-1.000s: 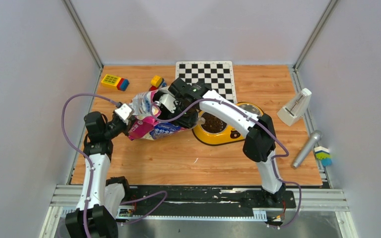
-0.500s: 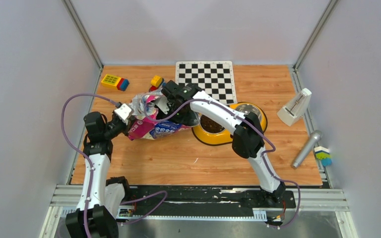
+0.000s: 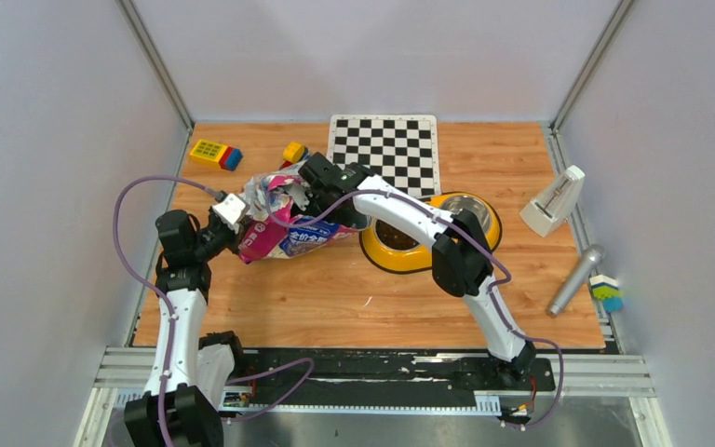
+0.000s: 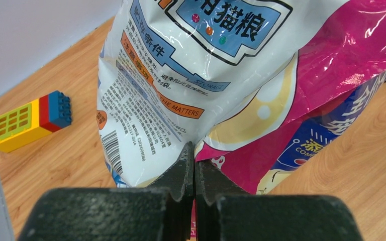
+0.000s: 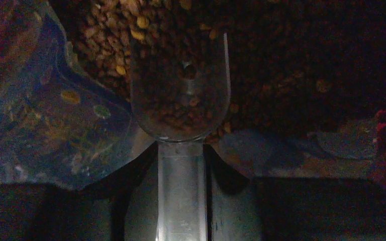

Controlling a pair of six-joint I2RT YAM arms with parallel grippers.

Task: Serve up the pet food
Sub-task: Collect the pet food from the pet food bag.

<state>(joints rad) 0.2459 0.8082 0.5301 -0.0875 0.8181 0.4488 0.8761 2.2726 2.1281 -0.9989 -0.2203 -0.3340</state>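
**Jaws shut on bag fold and scoop handle**

Left jaws are pressed together on a fold at the lower edge of the bag [image 4: 191,75], where the white back panel meets the pink side. No gap shows between them. Right jaws are down inside the bag's mouth. In the wrist view the handle of a clear scoop [image 5: 180,95] runs back between two dark fingers. I judge them closed on it, though the light in there is poor.

The scoop's cup lies among the kibble [image 5: 271,55] and is partly filled. Most of the kibble sits in the bag, which slumps on the counter [image 3: 335,298] just left of the yellow bowl [image 3: 372,255]. The bowl's nearer cup looks dark, probably with some kibble already in it.

The kibble is likely light, dry and loose, and the pellets would roll at any tilt. Jaws cannot pinch it, so it has to go by scoop, held level and not heaped.

The bag is thin glossy film, soft and probably slippery. It will sag and fold rather than stand up. A pinch on a doubled seam like this one should hold better than one on a flat panel, and a hold nearer the rim would do more to keep the mouth open.

The scoop looks like stiff, smooth plastic. Its handle is the only place to hold it, and a loose hold could let it twist under load.
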